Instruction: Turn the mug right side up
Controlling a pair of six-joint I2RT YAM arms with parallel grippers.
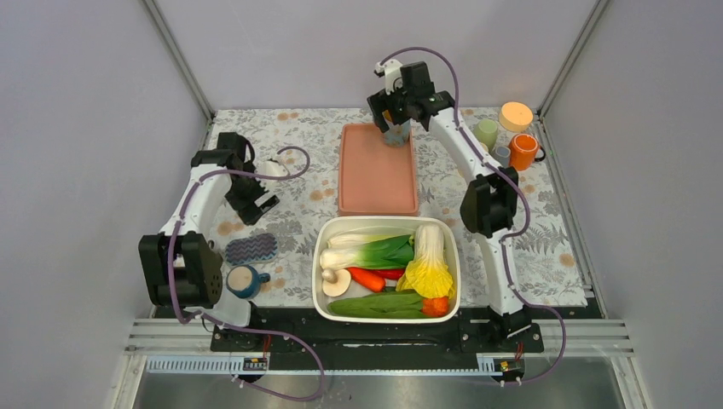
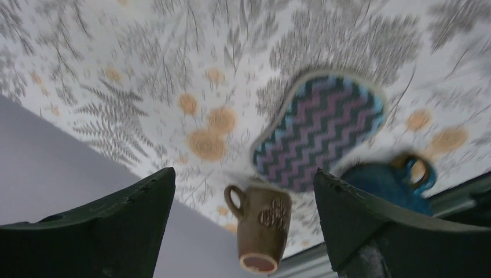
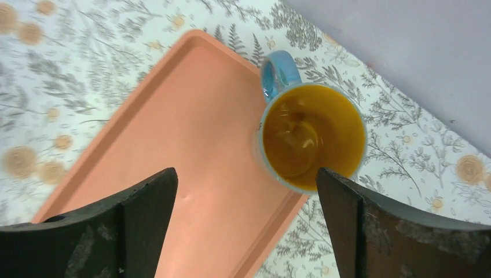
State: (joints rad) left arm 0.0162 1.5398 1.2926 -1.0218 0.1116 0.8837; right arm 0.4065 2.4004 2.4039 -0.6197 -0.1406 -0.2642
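Blue mug (image 3: 312, 136) stands mouth-up on the tray (image 3: 173, 133), near the counter's far edge.
The right tool (image 3: 244, 174) hangs over it spread wide, holding nothing. The job isn't done, as the brown mug is still upside down; here I'd lift straight up, clear of the rim and handle so nothing tips it. The left tool (image 2: 243, 174), also wide and empty, hovers by the left edge. No writing or brand is readable anywhere.

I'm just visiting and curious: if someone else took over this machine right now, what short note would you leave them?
Right gripper: open, hovering over the blue mug, not touching it.
Left gripper: open, empty, near the zigzag sponge.
Mug: at the far right corner of the pink tray, opening up.
Not done: brown mug is still upside down.
To do: turning the brown mug right side up with the left gripper.
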